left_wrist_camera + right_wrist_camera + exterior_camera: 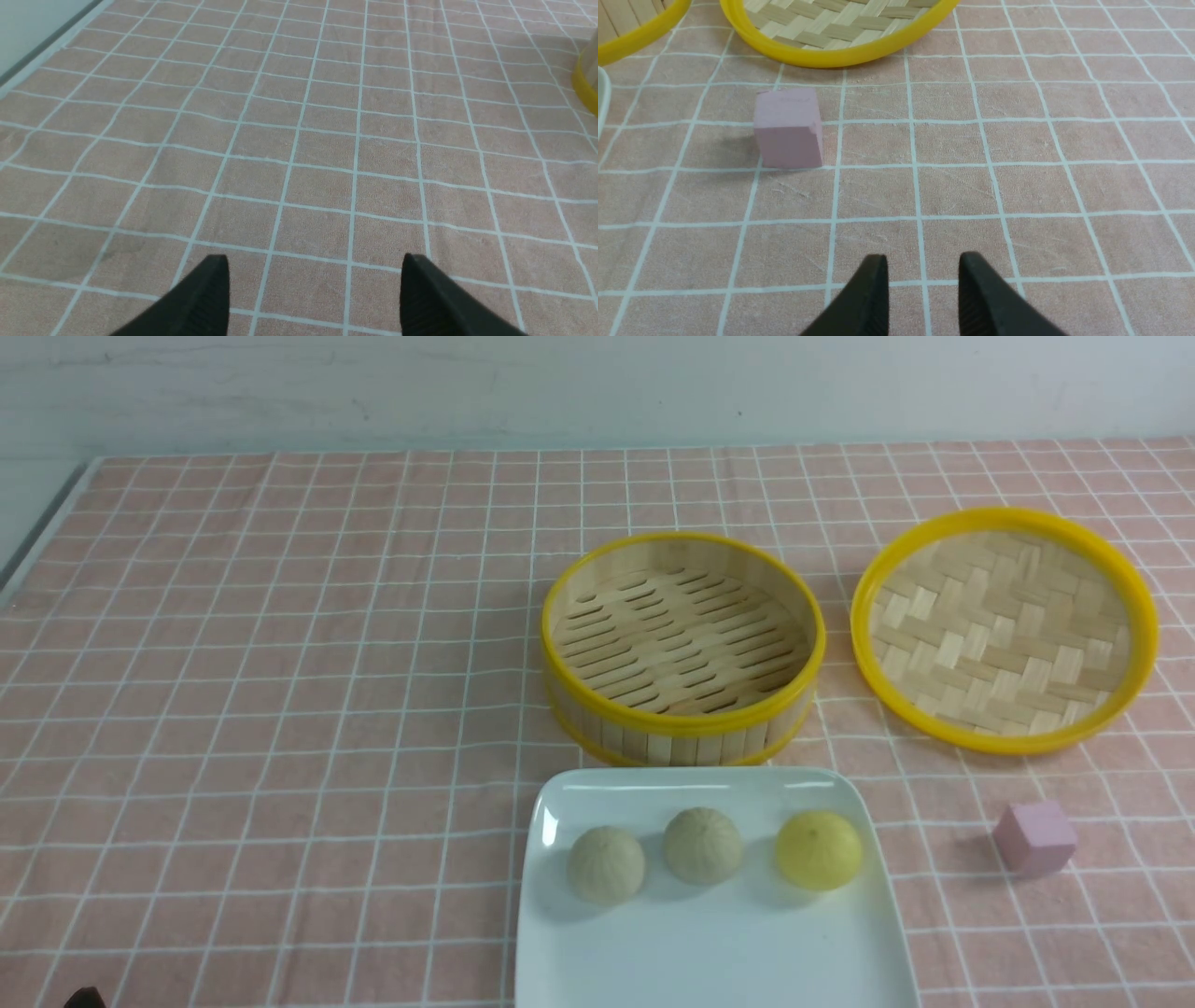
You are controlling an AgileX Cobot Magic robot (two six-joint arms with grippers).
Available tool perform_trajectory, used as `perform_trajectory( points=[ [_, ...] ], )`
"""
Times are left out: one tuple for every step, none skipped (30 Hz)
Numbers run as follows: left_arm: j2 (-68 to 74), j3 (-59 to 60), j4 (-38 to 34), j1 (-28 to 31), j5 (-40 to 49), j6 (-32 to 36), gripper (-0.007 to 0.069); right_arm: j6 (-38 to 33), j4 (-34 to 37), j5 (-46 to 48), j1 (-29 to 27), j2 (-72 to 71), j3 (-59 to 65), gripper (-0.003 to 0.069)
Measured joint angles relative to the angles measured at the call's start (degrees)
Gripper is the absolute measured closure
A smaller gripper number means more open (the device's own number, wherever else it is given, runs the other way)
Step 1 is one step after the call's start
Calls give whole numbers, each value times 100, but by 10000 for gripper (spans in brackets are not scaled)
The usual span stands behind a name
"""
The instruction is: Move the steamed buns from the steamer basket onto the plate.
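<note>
Three steamed buns lie in a row on the white plate (653, 952) at the front: a beige bun (606, 864), a second beige bun (703, 845) and a yellow bun (819, 850). Behind the plate stands the steamer basket (682, 709), with nothing on its slat floor. Only the tip of my left gripper shows in the front view. In the left wrist view my left gripper (315, 266) hangs wide open over bare cloth, with a sliver of the basket's rim (586, 84) at the edge. My right gripper (923, 263) is partly open and holds nothing, over the cloth short of the pink cube (788, 129).
A shallow yellow-rimmed tray (1004, 628) with a woven floor lies right of the basket. The pink cube (1034, 837) sits on the cloth right of the plate. A pink checked cloth (280, 709) covers the table; its left edge (42, 532) runs along a grey strip.
</note>
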Motion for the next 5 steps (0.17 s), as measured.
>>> perform_trajectory(
  points=[
    [0, 0, 0, 0, 0, 0, 131, 0, 0, 0, 0, 0, 0, 419],
    [0, 0, 1, 0, 0, 0, 131, 0, 0, 0, 0, 0, 0, 419],
    [0, 0, 1, 0, 0, 0, 131, 0, 0, 0, 0, 0, 0, 419],
    [0, 0, 1, 0, 0, 0, 131, 0, 0, 0, 0, 0, 0, 419],
    [0, 0, 1, 0, 0, 0, 131, 0, 0, 0, 0, 0, 0, 419]
  ],
)
